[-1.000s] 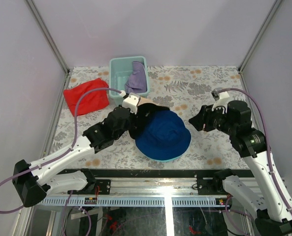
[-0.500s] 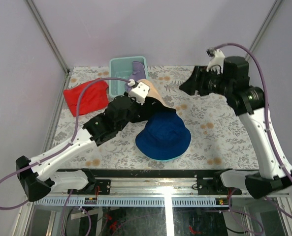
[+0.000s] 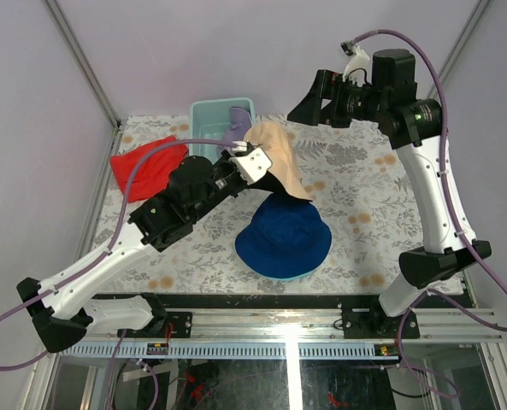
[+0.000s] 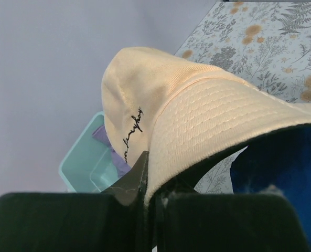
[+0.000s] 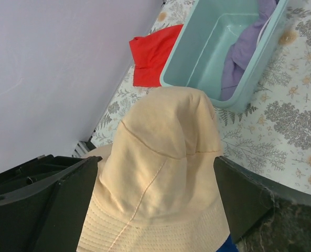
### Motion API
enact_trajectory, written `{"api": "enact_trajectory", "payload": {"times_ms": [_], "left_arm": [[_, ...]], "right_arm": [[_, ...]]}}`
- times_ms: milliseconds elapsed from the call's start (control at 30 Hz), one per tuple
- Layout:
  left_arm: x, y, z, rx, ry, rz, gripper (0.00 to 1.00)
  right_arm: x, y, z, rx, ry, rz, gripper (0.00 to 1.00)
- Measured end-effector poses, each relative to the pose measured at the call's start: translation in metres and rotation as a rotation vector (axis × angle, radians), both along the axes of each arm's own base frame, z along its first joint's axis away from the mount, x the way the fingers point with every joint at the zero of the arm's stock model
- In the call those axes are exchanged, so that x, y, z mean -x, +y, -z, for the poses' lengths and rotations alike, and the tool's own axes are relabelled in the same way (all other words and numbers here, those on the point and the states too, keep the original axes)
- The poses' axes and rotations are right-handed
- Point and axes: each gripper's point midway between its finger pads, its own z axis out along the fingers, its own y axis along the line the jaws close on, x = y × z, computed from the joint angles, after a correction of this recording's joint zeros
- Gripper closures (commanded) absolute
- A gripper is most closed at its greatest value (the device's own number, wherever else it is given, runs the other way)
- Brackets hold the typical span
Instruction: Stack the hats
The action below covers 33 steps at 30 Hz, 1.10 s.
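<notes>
My left gripper (image 3: 251, 161) is shut on the brim of the tan hat (image 3: 279, 158) and holds it in the air, behind and above the dark blue hat (image 3: 284, 237). The dark blue hat lies on the table, with a thin teal edge (image 3: 280, 278) showing under its near rim. The lavender hat (image 3: 238, 120) lies in the pale-teal bin (image 3: 203, 128). My right gripper (image 3: 303, 109) is open and empty, raised to the right of the tan hat. In the left wrist view the jaws (image 4: 149, 184) pinch the tan brim (image 4: 197, 121). In the right wrist view the tan hat (image 5: 160, 168) hangs between my open fingers (image 5: 55, 202).
A flat red cloth (image 3: 148, 167) lies at the back left beside the bin. The metal frame posts stand at the back corners. The floral table (image 3: 381, 213) stretches right of the hats. The bin (image 5: 207, 47) and the red cloth (image 5: 152, 52) also show in the right wrist view.
My left gripper has lifted the tan hat up off the table toward the back. My right arm has swung up and back-left from the table's right side to above the back.
</notes>
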Motion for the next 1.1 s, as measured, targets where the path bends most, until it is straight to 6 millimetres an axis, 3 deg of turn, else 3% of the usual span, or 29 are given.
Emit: {"api": "enact_trajectory", "payload": {"times_ms": [133,333,467,633,667,733,767,867,1033,1100], "left_arm": [[0.006,-0.003,-0.003,-0.017,-0.027,0.05,1.0],[0.01,-0.009,-0.002,-0.025,-0.032,0.095,1.0],[0.013,-0.013,-0.001,-0.026,-0.031,0.118,1.0],[0.016,-0.018,0.0,-0.028,-0.027,0.141,1.0],[0.016,-0.019,0.001,-0.028,-0.026,0.144,1.0],[0.017,-0.02,0.003,-0.031,-0.022,0.15,1.0],[0.017,-0.02,0.005,-0.033,-0.021,0.151,1.0],[0.018,-0.022,0.015,-0.047,-0.007,0.154,1.0],[0.023,-0.024,0.034,-0.053,0.023,0.169,0.99],[0.025,-0.024,0.035,-0.029,0.033,0.169,0.94]], "right_arm": [[0.002,0.006,0.004,0.01,0.03,-0.014,0.01],[0.012,0.037,0.035,0.059,0.123,-0.09,0.0],[0.012,0.045,0.051,0.088,0.16,-0.096,0.05],[0.007,0.041,0.056,0.108,0.171,-0.059,0.28],[0.005,0.04,0.058,0.112,0.172,-0.049,0.36],[0.002,0.039,0.064,0.121,0.179,-0.029,0.64],[0.0,0.038,0.067,0.128,0.182,-0.022,0.74],[0.001,0.036,0.078,0.144,0.214,0.0,0.93],[0.007,0.032,0.082,0.161,0.216,0.015,0.98],[0.012,0.03,0.078,0.16,0.204,0.01,0.99]]}}
